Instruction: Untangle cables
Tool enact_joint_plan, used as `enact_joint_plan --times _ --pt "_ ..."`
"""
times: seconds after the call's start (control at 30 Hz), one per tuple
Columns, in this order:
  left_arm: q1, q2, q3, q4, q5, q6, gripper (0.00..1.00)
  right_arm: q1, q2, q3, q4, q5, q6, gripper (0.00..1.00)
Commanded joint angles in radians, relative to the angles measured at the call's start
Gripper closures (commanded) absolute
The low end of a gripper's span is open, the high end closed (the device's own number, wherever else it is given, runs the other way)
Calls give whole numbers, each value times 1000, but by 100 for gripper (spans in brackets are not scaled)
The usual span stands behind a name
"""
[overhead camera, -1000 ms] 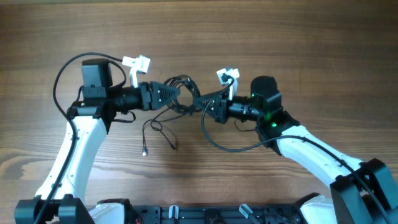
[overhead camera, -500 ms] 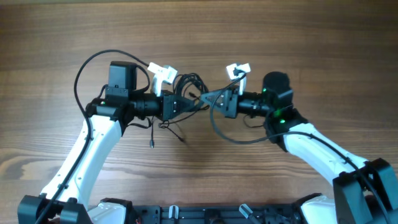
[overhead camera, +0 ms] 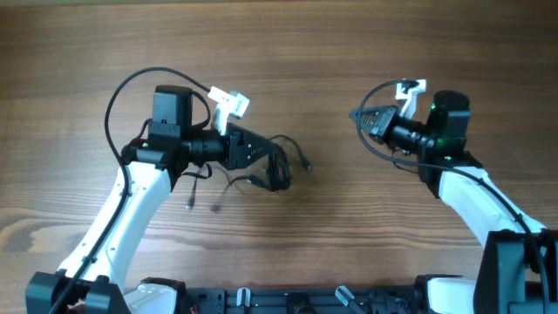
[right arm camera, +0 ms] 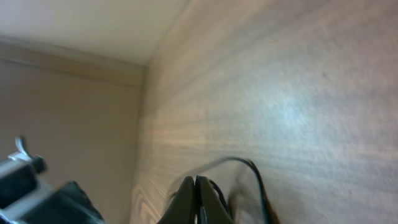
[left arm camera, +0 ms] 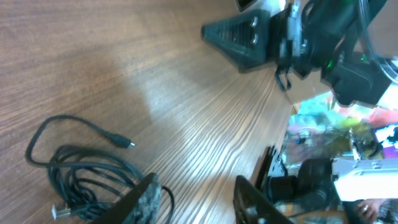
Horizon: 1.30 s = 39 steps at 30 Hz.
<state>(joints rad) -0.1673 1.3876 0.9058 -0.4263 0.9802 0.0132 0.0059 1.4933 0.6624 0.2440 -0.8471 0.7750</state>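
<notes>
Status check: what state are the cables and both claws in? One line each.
cables: one tangled bundle, lying on the table, held by neither claw
plug end: free, sticking out of the bundle, resting on the table
left claw: open, nothing between the jaws, bundle just beside one finger
right claw: shut, no cable seen in it, away from the bundle

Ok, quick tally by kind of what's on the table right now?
Robot arms: 2, with the left gripper open and the right gripper shut.
Tangled cable bundle: 1, beside the left gripper.
Lone single cable: 0.
Total: 3.
</notes>
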Motion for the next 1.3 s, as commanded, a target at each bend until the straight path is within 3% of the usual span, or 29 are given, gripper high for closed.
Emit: enact_joint_plan --times 0.0,0.07,0.17,0.23,0.3,0.43,0.5,0.57,0.63,0.77,0.87,0.97,1.1,1.17,1.27 --pt "4 0 -3 66 2 -150 48 18 2 10 -18 -56 -91 94" --pt "3 0 -3 96 2 -183 40 48 2 10 -21 -103 -153 81" --pt "3 0 -3 87 -89 -196 44 115 2 10 -55 -97 -178 62" --pt "3 0 -3 60 -167 -270 45 158 2 10 -77 -61 -182 57" --pt "2 0 -3 19 -233 -341 45 204 2 10 -85 -21 -198 59" --pt "-12 0 -3 -47 -314 -357 49 283 2 10 -85 -29 -206 70" --pt "-12 0 -3 -65 -365 -430 49 332 2 10 -85 -29 -276 70" --pt "-12 0 -3 -69 -404 -506 40 382 2 10 -96 -23 -392 65" --pt "-12 0 -3 -65 -444 -581 28 418 2 10 -113 32 -385 63" --pt "-12 0 -3 -59 -453 -610 22 447 2 10 -119 47 -390 60" --pt "-12 0 -3 -64 -451 -610 23 459 2 10 -118 116 -467 62" --pt "-14 0 -3 -64 -451 -609 35 472 3 10 -80 211 -472 75" --pt "-28 0 -3 -57 -456 -609 39 539 7 10 -13 229 -458 76" --pt "-35 0 -3 -56 -474 -609 39 589 7 10 -28 327 -439 79" --pt "-40 0 -3 -56 -488 -609 37 647 42 10 -52 542 -344 76"
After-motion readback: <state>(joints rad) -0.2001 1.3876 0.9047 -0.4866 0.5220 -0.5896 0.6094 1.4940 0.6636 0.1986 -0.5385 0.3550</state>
